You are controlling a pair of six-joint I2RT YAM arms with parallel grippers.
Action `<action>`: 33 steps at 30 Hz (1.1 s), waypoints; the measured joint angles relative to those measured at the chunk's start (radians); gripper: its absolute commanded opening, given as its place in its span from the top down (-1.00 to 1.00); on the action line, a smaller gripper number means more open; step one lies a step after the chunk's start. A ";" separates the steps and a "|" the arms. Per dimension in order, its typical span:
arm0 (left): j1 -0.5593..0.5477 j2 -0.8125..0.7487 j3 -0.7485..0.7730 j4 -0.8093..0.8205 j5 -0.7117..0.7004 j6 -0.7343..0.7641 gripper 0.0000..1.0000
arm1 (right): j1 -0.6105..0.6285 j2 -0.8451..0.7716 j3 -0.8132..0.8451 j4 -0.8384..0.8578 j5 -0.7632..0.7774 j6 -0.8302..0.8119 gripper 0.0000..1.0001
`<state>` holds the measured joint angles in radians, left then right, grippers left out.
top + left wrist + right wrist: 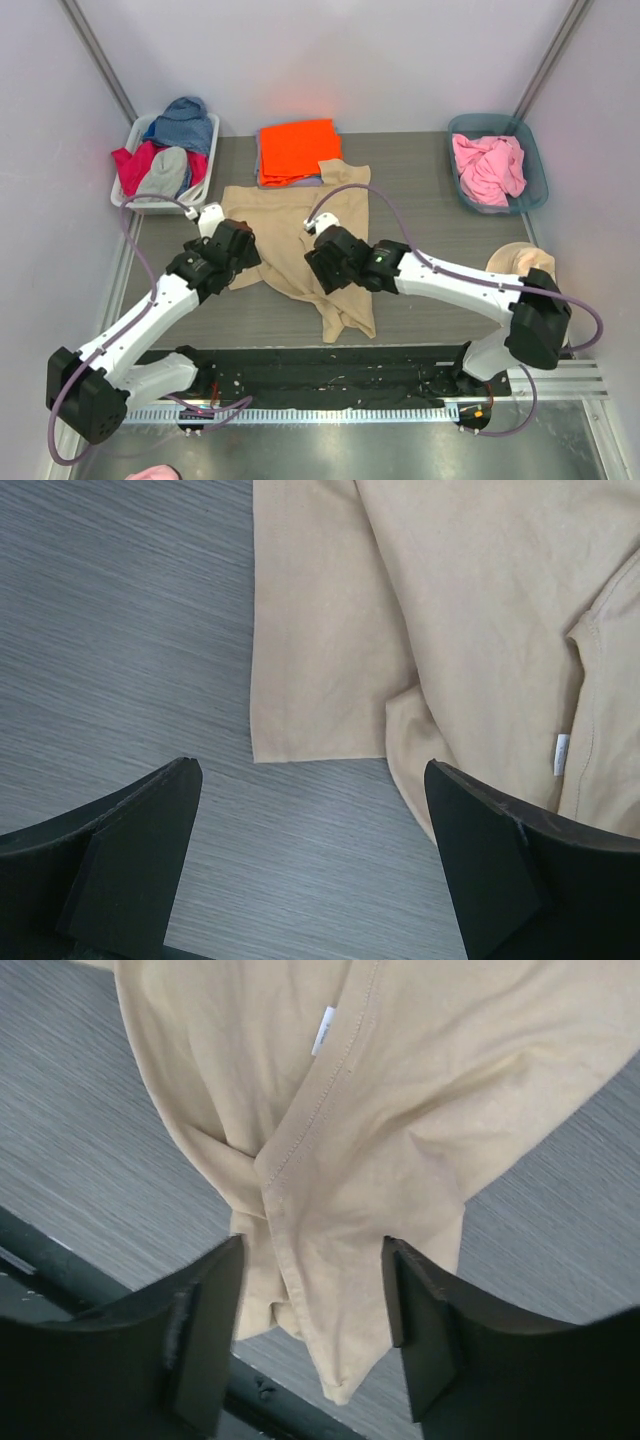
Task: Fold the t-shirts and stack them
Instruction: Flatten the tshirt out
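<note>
A tan t-shirt (290, 215) lies spread mid-table, its lower part bunched into a twisted tail toward the near edge (330, 1160). Its straight hem and a fold show in the left wrist view (330, 650). My left gripper (240, 245) hovers open at the shirt's left edge, with bare table between its fingers (310, 780). My right gripper (325, 262) is open, its jaws hovering well above the shirt. A folded orange t-shirt (297, 148) sits on a lavender one (290, 183) at the back. A pink t-shirt (488, 168) lies crumpled in a bin.
The teal bin (535, 165) with the pink shirt stands at the back right. A white bin (210, 165) at the back left holds red, blue and grey clothes. A beige piece (520, 262) lies by the right arm. A black rail (330, 370) runs along the near edge.
</note>
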<state>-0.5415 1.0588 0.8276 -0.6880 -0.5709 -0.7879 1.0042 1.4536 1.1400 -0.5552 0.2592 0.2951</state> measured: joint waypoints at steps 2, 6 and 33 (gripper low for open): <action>0.000 -0.018 -0.009 -0.004 0.000 -0.005 -0.99 | 0.031 0.047 0.007 0.010 0.022 -0.043 -0.16; -0.001 -0.045 -0.034 -0.013 0.006 -0.019 -0.99 | 0.084 0.151 0.016 0.008 0.064 -0.115 -0.18; -0.001 -0.168 -0.085 -0.070 0.015 -0.043 -0.99 | 0.131 0.332 0.034 0.031 0.106 -0.208 0.45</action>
<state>-0.5423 0.8909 0.7422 -0.7578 -0.5556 -0.8307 1.1355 1.7855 1.1744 -0.5240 0.3649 0.0868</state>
